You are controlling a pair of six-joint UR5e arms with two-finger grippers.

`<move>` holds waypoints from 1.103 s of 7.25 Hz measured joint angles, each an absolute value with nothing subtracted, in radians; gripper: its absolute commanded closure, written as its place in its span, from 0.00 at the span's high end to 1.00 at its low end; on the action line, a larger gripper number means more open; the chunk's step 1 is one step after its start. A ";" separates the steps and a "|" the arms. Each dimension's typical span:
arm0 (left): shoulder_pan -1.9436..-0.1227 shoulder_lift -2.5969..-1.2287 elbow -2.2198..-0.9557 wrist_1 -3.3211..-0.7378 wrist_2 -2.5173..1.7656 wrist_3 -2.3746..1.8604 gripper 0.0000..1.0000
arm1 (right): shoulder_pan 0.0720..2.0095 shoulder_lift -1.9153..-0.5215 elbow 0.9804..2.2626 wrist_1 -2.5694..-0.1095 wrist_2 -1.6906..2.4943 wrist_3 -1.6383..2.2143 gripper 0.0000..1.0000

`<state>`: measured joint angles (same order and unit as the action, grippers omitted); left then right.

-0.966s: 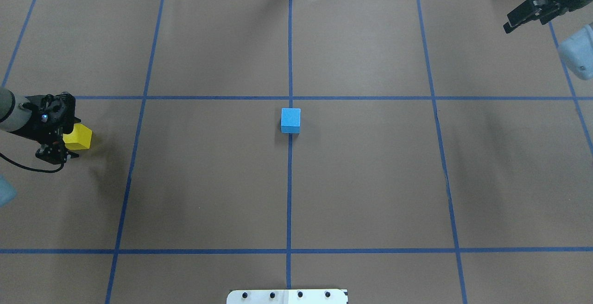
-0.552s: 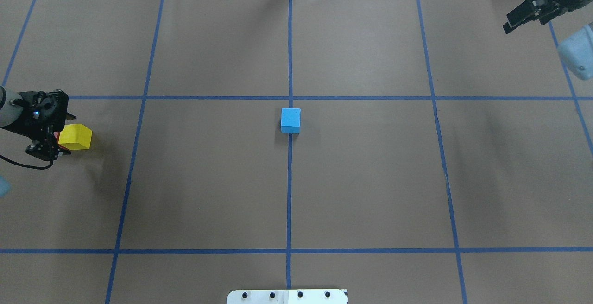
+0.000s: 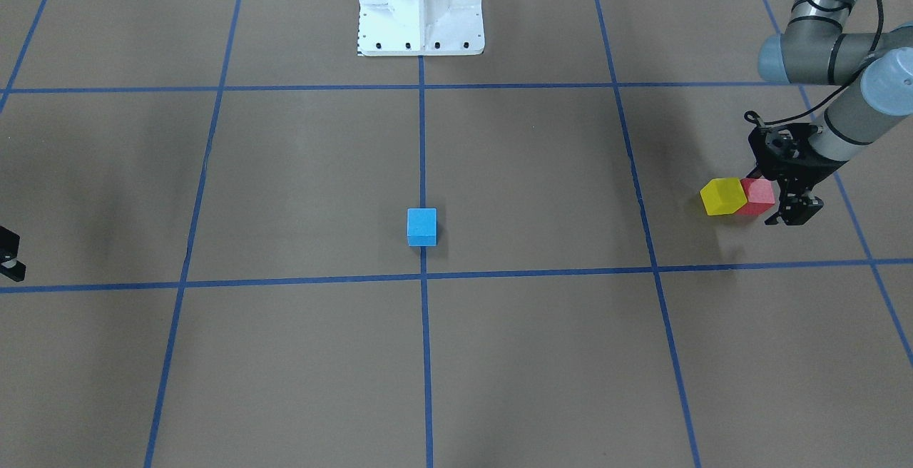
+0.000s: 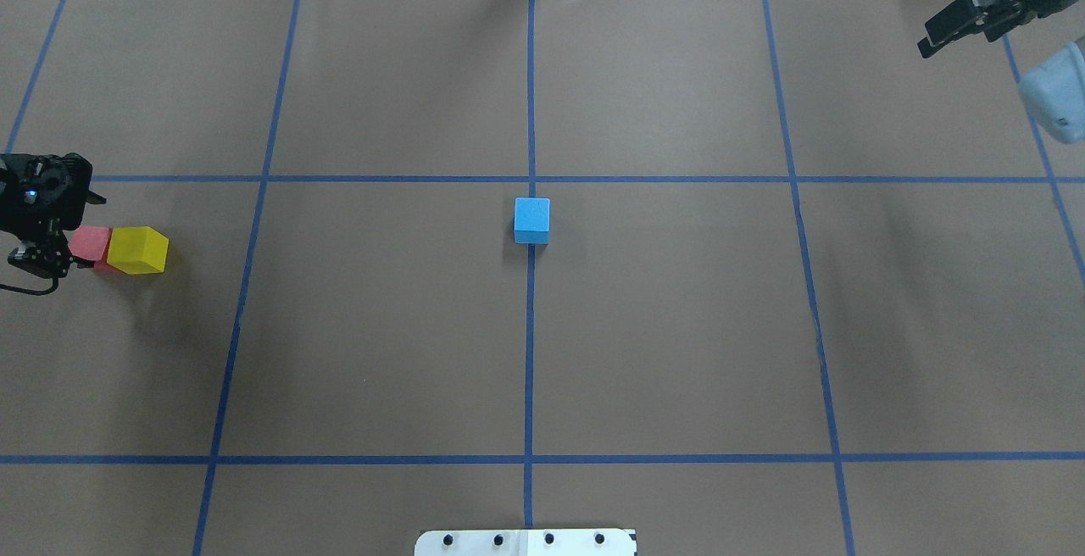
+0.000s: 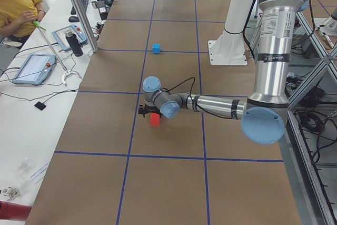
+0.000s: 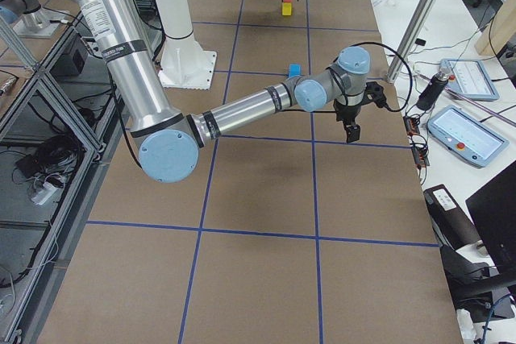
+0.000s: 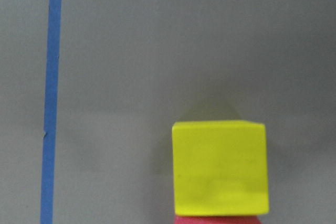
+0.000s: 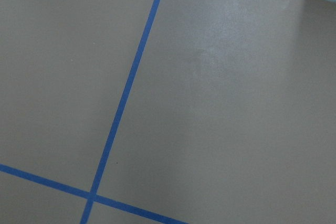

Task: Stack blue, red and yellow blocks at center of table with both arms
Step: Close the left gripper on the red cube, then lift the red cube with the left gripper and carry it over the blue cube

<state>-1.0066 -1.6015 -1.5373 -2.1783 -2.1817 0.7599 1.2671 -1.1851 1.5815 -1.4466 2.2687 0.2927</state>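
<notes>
So you're barely started. The blue block sits on the centre tape line, pretty much mid-table, so I'd call the base of the stack done. Nothing is on top of it yet.

The red block and yellow block are both way out at the table's left end, well apart from the blue one. They're side by side on the paper and touching, not stacked, with yellow on the side nearer the centre.

Your left gripper hangs right above the red block. The jaws look spread and there's nothing between them. The left wrist view only shows the yellow block with a sliver of red under it, no fingers.

Your right gripper is parked off at the far right corner. It looks spread too, it's empty, and its wrist camera sees bare paper and tape.

Left to do, as I read it: grab red, carry it over onto blue, then yellow on top. That's basically two full pick-and-places, and the right arm needs to get a turn somewhere.
</notes>
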 measured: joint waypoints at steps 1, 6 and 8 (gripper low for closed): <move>-1.008 -1.596 -1.533 -2.181 -2.180 0.763 0.46 | 1.267 -1.185 1.581 -1.447 2.268 0.291 1.00; -1.009 -1.595 -1.539 -2.186 -2.202 0.765 0.00 | 1.267 -1.186 1.580 -1.447 2.266 0.287 1.00; -1.070 -1.598 -1.540 -2.174 -2.250 0.770 0.00 | 1.267 -1.186 1.582 -1.447 2.267 0.294 1.00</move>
<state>-1.0699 -1.5983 -1.5404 -2.1742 -2.2496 0.7702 1.2671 -1.1860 1.5818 -1.4468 2.2667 0.2940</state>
